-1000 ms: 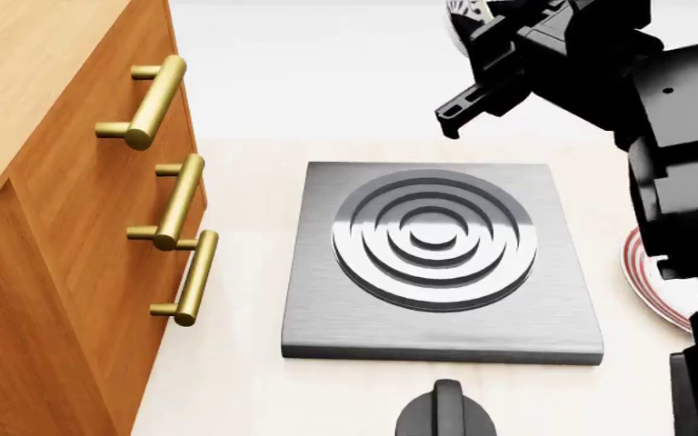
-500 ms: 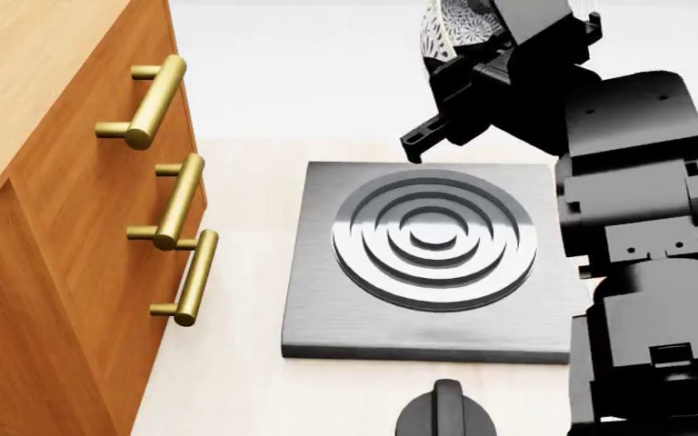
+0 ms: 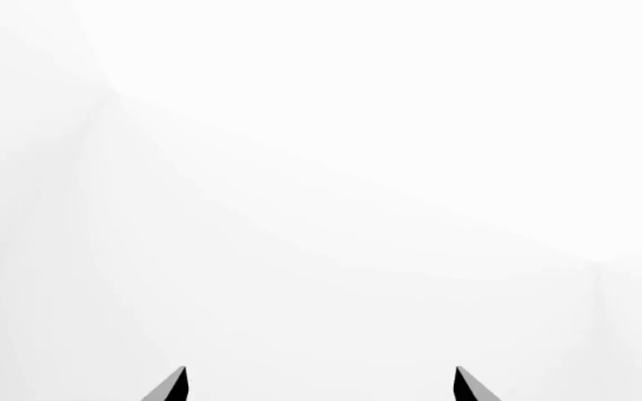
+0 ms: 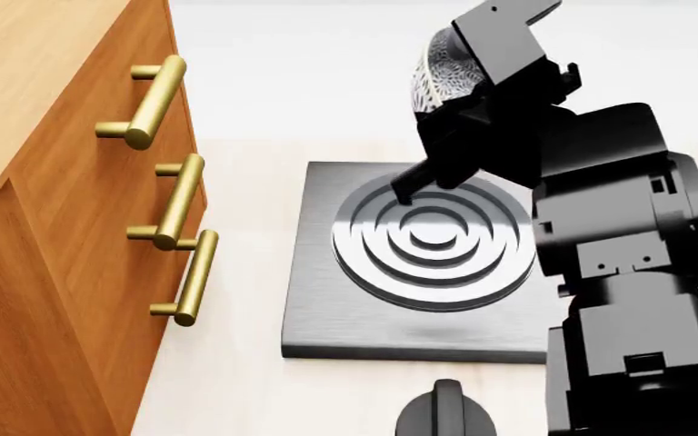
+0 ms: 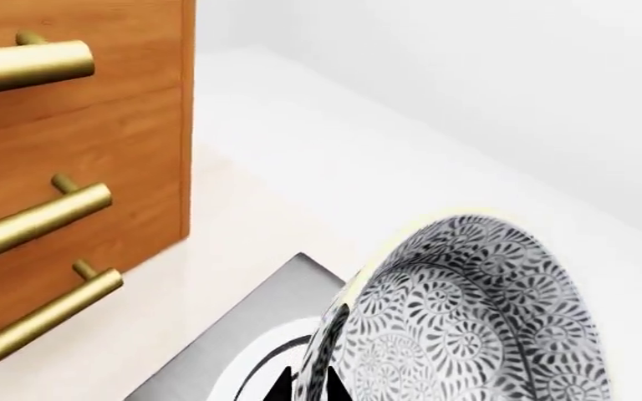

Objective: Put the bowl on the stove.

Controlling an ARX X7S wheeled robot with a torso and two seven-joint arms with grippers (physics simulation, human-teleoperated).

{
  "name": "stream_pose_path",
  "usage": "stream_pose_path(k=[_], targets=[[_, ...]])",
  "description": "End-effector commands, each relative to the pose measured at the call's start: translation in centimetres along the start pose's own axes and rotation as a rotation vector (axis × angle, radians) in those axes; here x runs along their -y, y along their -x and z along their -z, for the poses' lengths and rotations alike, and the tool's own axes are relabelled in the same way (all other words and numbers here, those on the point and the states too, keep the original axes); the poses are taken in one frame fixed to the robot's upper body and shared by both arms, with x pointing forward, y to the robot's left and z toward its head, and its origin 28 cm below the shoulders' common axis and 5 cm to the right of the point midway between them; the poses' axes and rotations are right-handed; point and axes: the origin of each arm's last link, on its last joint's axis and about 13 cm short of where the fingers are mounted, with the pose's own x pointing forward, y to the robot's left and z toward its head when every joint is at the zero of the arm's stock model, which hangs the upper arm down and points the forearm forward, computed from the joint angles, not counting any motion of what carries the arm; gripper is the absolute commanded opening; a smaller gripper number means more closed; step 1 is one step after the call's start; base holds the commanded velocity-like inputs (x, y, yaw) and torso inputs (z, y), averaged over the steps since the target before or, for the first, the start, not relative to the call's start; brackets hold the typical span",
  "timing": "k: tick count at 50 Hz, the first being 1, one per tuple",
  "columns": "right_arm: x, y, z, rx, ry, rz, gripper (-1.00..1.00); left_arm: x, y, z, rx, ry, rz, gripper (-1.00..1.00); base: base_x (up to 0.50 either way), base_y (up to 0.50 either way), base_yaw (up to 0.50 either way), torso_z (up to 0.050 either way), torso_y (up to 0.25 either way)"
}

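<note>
The pale tabletop holds the stove. Above it, the right pincer pinches the tilted bowl. The left pincer gapes wide, holding nothing.

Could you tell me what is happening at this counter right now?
The right gripper holds the speckled bowl by its rim, tilted on edge, above the far part of the stove. The bowl is not set down yet. The burner rings are bare. A wooden cabinet with brass handles stands beside the stove. The left gripper is open, facing only a blank white surface.
</note>
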Motion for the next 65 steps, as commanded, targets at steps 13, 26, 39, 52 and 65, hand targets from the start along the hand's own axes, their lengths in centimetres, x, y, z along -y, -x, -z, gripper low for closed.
stream_pose_path(k=[13, 26, 39, 52, 65], targets=[[0.07, 0.15, 0.47, -0.012, -0.038, 0.02, -1.0, -0.19, -0.13, 0.0, 0.015, -0.028, -0.03, 1.0, 0.0, 0.0, 0.0, 0.0, -0.013], [0.19, 0.27, 0.55, -0.019, -0.042, 0.028, -1.0, -0.1, -0.14, 0.06, 0.008, -0.013, -0.033, 1.0, 0.0, 0.0, 0.0, 0.0, -0.145], [0.18, 0.27, 0.55, -0.02, -0.043, 0.027, -1.0, -0.13, -0.08, 0.27, 0.014, -0.036, -0.027, 1.0, 0.0, 0.0, 0.0, 0.0, -0.122], [0.02, 0.11, 0.46, -0.011, -0.043, 0.005, -1.0, -0.16, -0.08, 0.26, 0.02, -0.039, -0.034, 1.0, 0.0, 0.0, 0.0, 0.0, 0.0], [-0.25, -0.15, 0.18, 0.003, -0.037, -0.028, -1.0, -0.2, -0.09, 0.24, 0.02, -0.039, -0.036, 1.0, 0.0, 0.0, 0.0, 0.0, 0.0]])
